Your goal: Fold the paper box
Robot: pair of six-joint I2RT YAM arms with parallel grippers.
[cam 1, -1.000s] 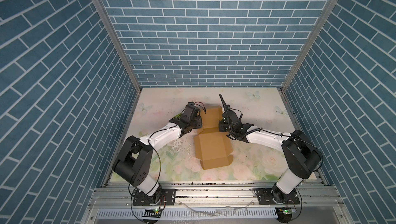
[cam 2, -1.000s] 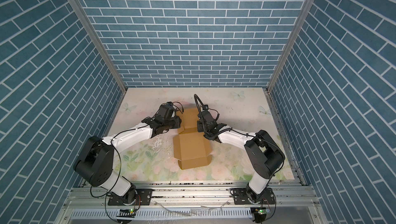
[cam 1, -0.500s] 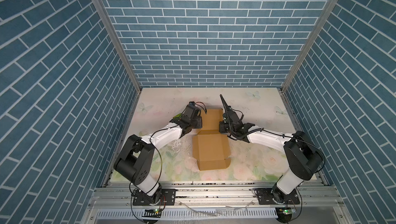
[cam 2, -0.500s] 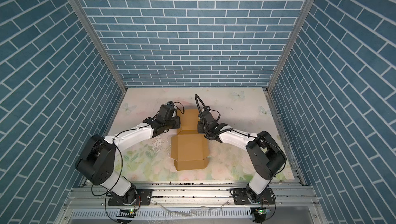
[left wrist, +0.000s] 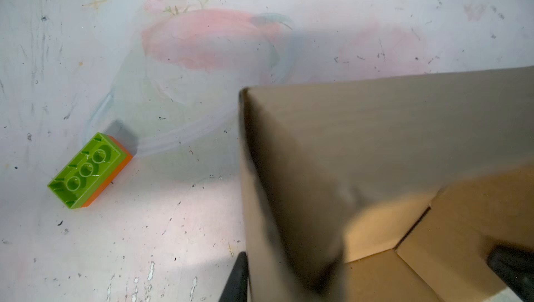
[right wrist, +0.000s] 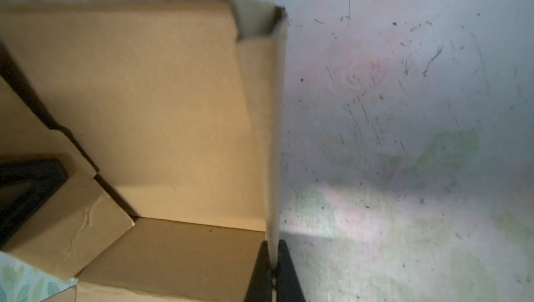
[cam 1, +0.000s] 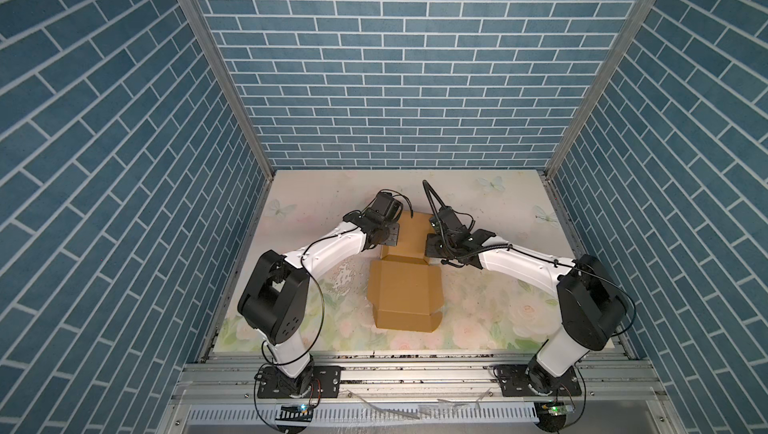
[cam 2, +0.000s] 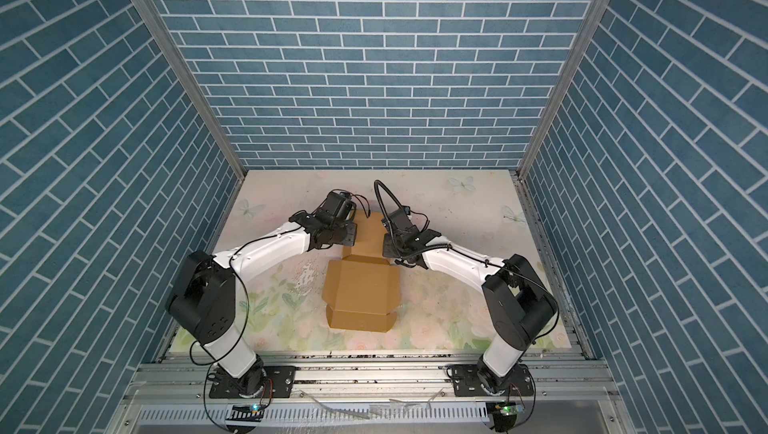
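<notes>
One wall of the box is pinched by closed right jaws; the opposite wall is straddled by part-open left jaws.

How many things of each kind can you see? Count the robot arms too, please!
paper box: 1
toy brick, green with an orange edge: 1
robot arms: 2, left arm and right arm
Total: 4

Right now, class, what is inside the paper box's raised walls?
Only bare cardboard shows inside the paper box: its panels and a folded corner flap. A dark shape covers one corner, hiding what lies there.
</notes>
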